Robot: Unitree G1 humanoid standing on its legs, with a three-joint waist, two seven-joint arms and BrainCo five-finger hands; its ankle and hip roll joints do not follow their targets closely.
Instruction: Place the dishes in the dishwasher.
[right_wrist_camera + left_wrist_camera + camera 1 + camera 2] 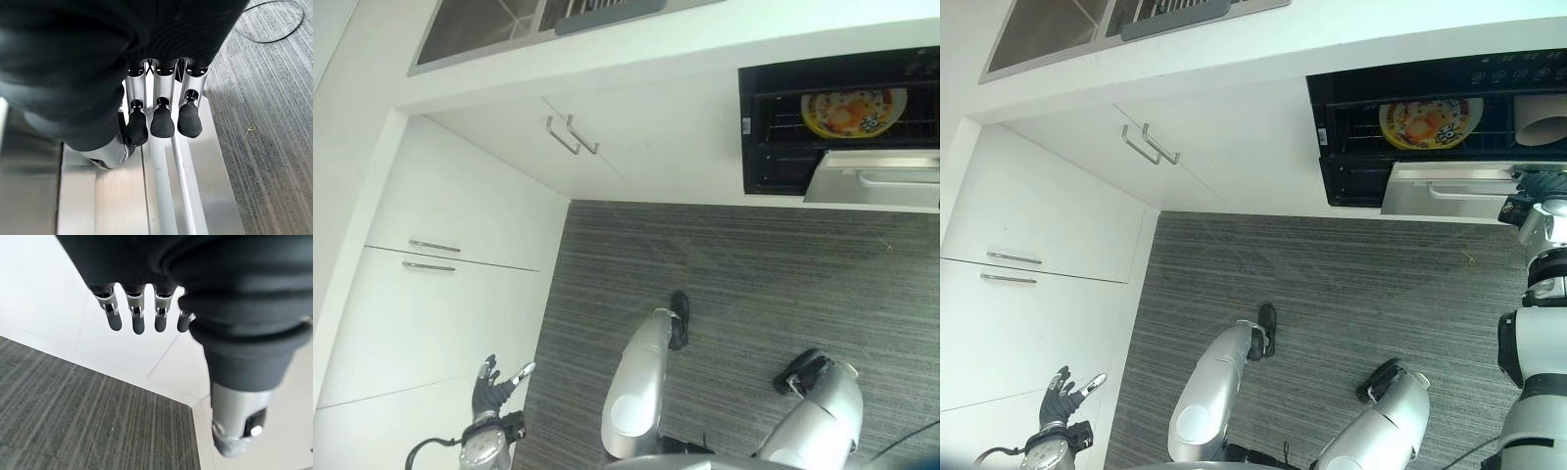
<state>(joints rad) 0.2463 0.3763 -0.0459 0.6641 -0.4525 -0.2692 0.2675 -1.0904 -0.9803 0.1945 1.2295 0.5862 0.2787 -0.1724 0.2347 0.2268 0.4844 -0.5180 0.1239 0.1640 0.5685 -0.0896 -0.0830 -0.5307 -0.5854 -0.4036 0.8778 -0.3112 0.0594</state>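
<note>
The dishwasher (1430,137) stood open under the white counter (1332,39), its stainless door (1449,191) partly lowered, and 1 yellow patterned plate (1430,122) already sat on the wire rack (1351,132) inside, with a pale round dish (1542,117) beside it at the rack's right end. The right hand (161,117) was at the door's top edge, fingers over the long bar handle (171,191) — tips close to the steel, though whether they touched it, or held it, could not be told. The left hand (494,387) hung low in front of the white cupboard drawers (440,294), well apart from the dishwasher, its fingers relaxed and spread, holding nothing. No dish was in either hand, so the loading looked largely done and the step in hand seemed to be the door itself — most likely closing it. That would call for the right fingers to be firm on the handle or the door's edge and press evenly toward the cabinet, keeping clear of the rack so the plate was not jarred. The grey carpet (754,284) lay below.
</note>
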